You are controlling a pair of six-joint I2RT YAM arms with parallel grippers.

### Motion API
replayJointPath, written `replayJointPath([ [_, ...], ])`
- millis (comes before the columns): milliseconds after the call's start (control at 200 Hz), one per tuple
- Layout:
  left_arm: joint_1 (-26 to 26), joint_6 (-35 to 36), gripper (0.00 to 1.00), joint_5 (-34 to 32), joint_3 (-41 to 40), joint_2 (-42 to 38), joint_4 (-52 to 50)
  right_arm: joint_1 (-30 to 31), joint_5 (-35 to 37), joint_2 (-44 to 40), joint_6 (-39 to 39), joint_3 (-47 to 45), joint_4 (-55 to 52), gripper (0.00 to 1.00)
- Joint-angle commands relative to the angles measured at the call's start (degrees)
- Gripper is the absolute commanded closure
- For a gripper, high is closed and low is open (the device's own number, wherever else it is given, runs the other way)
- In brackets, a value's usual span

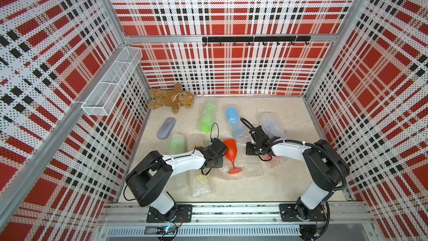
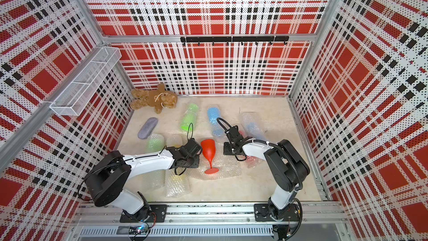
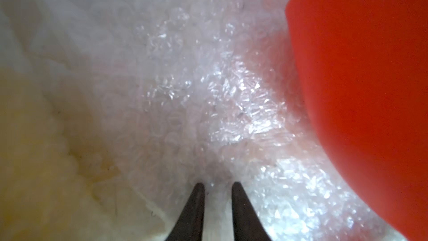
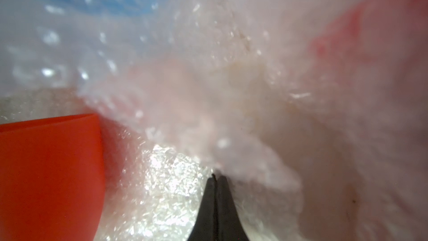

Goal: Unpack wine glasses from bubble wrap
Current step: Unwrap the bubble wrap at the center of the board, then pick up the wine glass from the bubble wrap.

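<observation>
I see the red goblet (image 1: pixel 231 150) lying on the bubble wrap (image 1: pixel 249 166) at the centre of both top views. Its long axis is almost vertical in the frame, mouth to the top, foot to the bottom. The left gripper (image 3: pixel 218 184) is slightly spread; the right gripper (image 4: pixel 216 177) is pressed together beside it.

Black hook rail (image 1: pixel 256 39) runs across back wall (image 1: pixel 231 8), on an alu crossbar. Walls all round: perforated panels w/ red, white & black plaid, set in alu frame posts (image 1: pixel 108 8). Left of rail & lower, a white wire-mesh basket (image 1: pixel 111 82) w/ 3 compartments hangs on side wall. Well below rail, floor (image 1: pixel 278 181) is cream, fuzzy-looking. Edge opp. rail: alu base beam (image 1: pixel 231 214), then slotted duct (image 1: pixel 208 230). Light bright, even.
</observation>
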Motion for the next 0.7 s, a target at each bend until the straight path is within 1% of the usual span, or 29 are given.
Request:
replayJointPath([
  [0,-0.3,0.8,0.75,-1.6,0.6,0.2,-1.3,-0.8,3.3,-1.2,0.4,-3.2,-5.4,0.99],
  [65,-0.3,0.8,0.75,-1.9,0.6,-0.1,-1.6,-0.8,3.1,-2.3,0.3,-3.8,-5.5,0.99],
  [120,-0.3,1.1,0.73,-2.1,0.8,-0.5,-1.8,-0.8,2.5,-3.3,0.2,-3.7,-5.8,0.98],
  [185,-0.3,1.5,0.70,-2.7,1.3,-1.0,-2.4,-0.8,1.6,-4.6,-0.4,-2.9,-6.7,0.95],
  [240,-0.1,1.7,0.68,-3.0,1.8,-1.8,-2.9,-0.8,0.4,-6.1,-1.2,-1.7,-7.7,0.90],
  [311,0.2,2.2,0.62,-2.1,2.2,-3.4,-3.0,-0.8,-1.0,-8.4,-1.9,0.0,-9.3,0.78],
  [406,0.5,3.4,0.55,1.8,2.4,-6.8,-1.9,-0.8,-2.5,-11.2,-3.0,3.1,-12.9,0.66],
  [506,1.3,3.3,0.51,3.4,2.6,-10.6,-2.1,-0.8,-3.8,-13.2,-3.6,7.0,-17.9,0.53],
  [526,1.5,3.3,0.50,3.8,2.6,-11.5,-2.1,-0.7,-4.3,-13.5,-5.6,7.8,-18.9,0.51],
  [571,2.3,3.3,0.50,4.4,2.5,-13.5,-2.0,-0.7,-5.5,-14.0,-7.1,10.0,-21.0,0.43],
  [636,3.7,3.6,0.48,5.0,2.4,-16.7,-2.1,-0.5,-7.8,-13.7,-8.6,13.4,-24.1,0.28],
  [696,5.1,4.2,0.46,5.4,2.5,-19.2,-2.0,-0.2,-9.8,-12.8,-9.2,16.7,-27.0,0.16],
])
